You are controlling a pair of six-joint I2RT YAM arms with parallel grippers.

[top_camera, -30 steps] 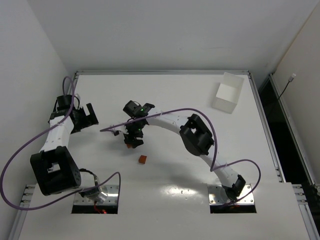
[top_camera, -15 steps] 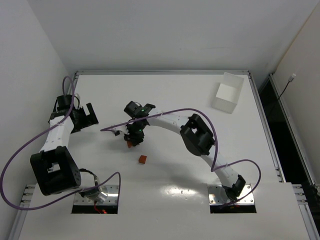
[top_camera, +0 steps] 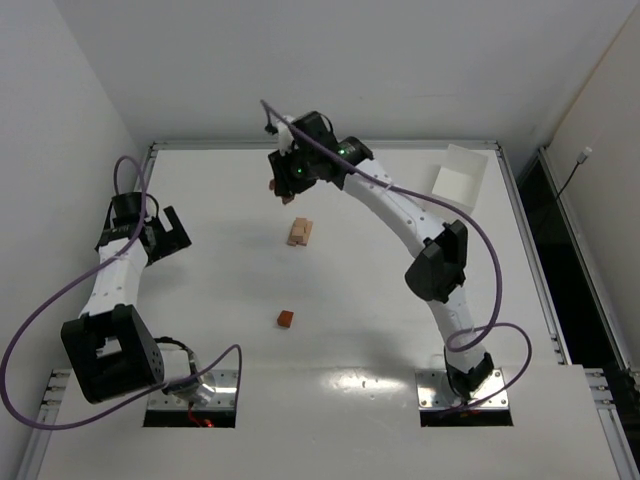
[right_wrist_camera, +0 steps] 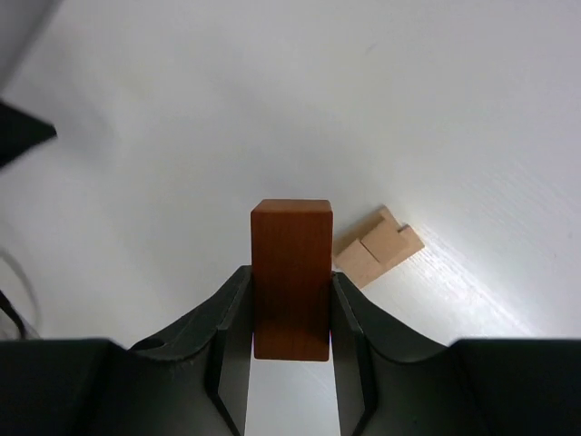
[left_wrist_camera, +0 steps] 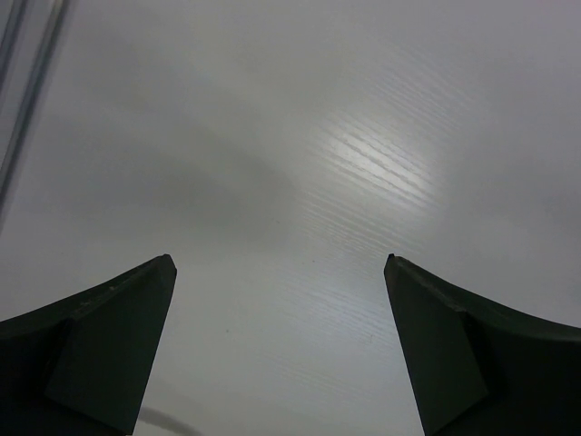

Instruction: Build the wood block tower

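My right gripper (top_camera: 283,186) is raised at the far middle of the table and is shut on a reddish-brown block (right_wrist_camera: 290,277), which stands upright between its fingers. A small group of pale tan blocks (top_camera: 300,233) lies flat on the table below and nearer than it, and shows in the right wrist view (right_wrist_camera: 378,248) just right of the held block. A second reddish-brown block (top_camera: 286,319) lies alone nearer the front. My left gripper (top_camera: 170,232) is open and empty at the left side, over bare table (left_wrist_camera: 290,200).
A white rectangular box (top_camera: 455,186) stands at the far right corner. Purple cables loop from both arms. The table's metal rim (top_camera: 320,145) runs along the back edge, with walls close behind and at both sides.
My right arm has lifted and swung from the table's middle to the far side with the reddish-brown block in it. This uncovered the pale tan blocks. The left arm shifted slightly.
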